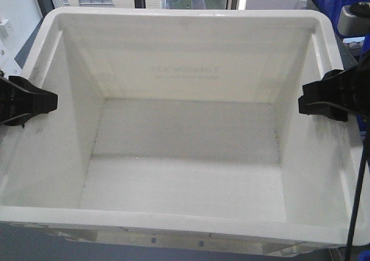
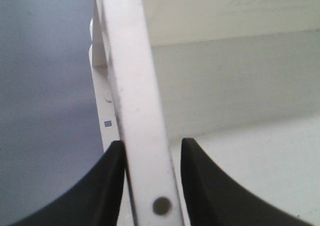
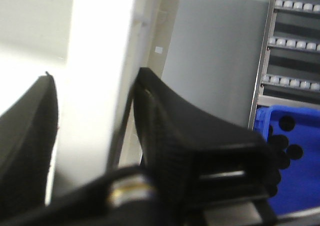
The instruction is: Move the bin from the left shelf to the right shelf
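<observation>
- Front-facing view: the bin (image 1: 185, 19) filled nearly the whole frame, open side up and empty, its far wall toward the windows at the top edge. What it rested on was hidden.
- The left pincer (image 1: 51, 102) sat astride the rim at mid left and the right pincer (image 1: 305, 102) astride the rim at mid right, roughly level with each other. A dark blue bin (image 1: 338, 0) showed in the upper right corner, behind the white one.
- With nothing inside, the bin was probably light. Its walls looked smooth and glossy, so likely slippery. The thick rim seemed the stiffest place to hold, and taking it on both short sides should keep it from tipping.
- Left wrist view: the rim ran up the middle of the frame between the two black fingers (image 2: 107, 186). The outer finger touched it and the inner one lay just beside it, so the left pincer was narrowed onto the bin's rim.
- Right wrist view: the rim stood in the centre left between the fingers (image 3: 165, 131), the outer one pressed against it. The right pincer looked clamped on it, though the picture was blurred. A shelf rack (image 3: 295, 50) stood in the upper right.
</observation>
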Controlling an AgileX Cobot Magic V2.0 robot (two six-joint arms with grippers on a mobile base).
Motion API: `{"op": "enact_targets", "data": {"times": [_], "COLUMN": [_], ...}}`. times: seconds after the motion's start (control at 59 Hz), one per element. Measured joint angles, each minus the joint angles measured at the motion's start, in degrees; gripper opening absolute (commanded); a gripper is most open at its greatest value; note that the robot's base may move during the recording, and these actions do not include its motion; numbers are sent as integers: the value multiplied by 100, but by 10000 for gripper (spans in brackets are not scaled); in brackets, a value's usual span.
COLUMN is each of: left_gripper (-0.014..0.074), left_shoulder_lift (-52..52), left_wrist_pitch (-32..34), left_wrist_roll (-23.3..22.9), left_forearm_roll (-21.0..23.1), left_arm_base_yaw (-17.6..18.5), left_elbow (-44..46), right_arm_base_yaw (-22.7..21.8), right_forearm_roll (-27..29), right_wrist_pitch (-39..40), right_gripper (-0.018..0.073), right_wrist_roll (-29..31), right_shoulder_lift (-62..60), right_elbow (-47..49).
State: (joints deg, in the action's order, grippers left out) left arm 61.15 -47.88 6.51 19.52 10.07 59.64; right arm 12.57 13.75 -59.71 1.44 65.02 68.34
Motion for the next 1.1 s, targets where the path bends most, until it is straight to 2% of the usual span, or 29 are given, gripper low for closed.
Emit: {"op": "enact_targets", "data": {"times": [1.101], "left_gripper": [-6], "left_shoulder_lift": [0], "left_wrist_pitch": [-14], "left_wrist_roll": [23], "left_forearm_roll": [18], "left_arm_base_yaw": [0], "left_elbow": [0], "right_arm_base_yaw": [0], "right_forearm_roll": [-22], "right_wrist_pitch": [0], "right_gripper": [-4], "right_wrist_roll": [34], "right_shoulder_lift": [0], "right_elbow": [0]}}
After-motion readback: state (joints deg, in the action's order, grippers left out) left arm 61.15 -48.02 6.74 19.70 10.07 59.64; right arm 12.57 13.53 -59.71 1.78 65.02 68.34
